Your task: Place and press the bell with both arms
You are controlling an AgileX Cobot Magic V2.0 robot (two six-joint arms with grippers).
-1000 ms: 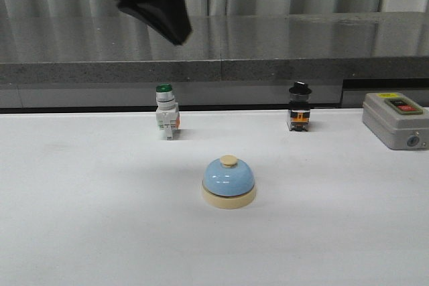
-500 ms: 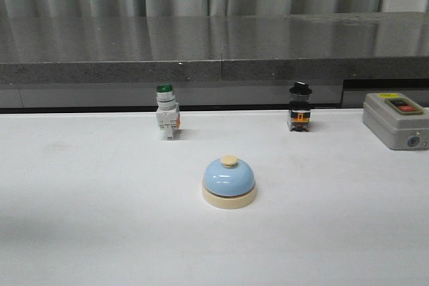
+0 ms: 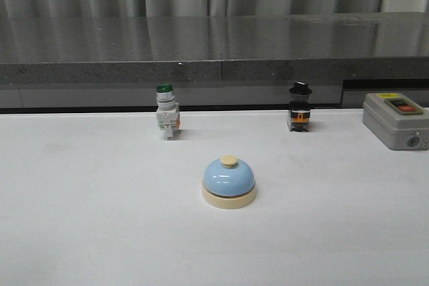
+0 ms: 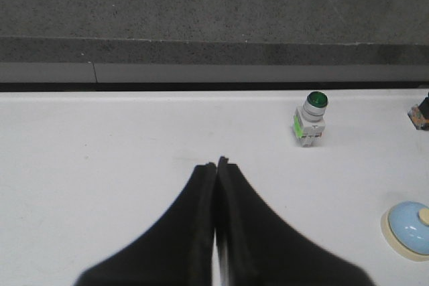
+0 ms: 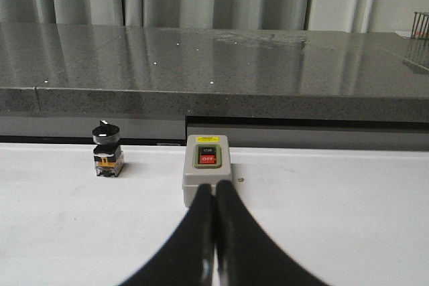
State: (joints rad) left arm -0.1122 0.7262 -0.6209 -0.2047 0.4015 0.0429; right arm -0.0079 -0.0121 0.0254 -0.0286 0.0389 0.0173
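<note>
The light-blue bell [image 3: 228,181] with cream base and button stands on the white table [image 3: 80,219], centre front. It also shows at the edge of the left wrist view [image 4: 410,228]. No arm shows in the front view. My left gripper [image 4: 216,164] is shut and empty above bare table, well apart from the bell. My right gripper [image 5: 214,187] is shut and empty, its tips in front of the grey on/off box [image 5: 207,175]. The bell is out of the right wrist view.
A green-capped white switch [image 3: 166,120] stands behind the bell to the left. A black-capped switch [image 3: 299,115] stands to the back right. The grey on/off box [image 3: 395,120] sits at the far right. A dark stone ledge [image 3: 214,65] runs along the back.
A black arm that hung at the top left of the front view earlier has left that view. The bell and switches have not moved.
</note>
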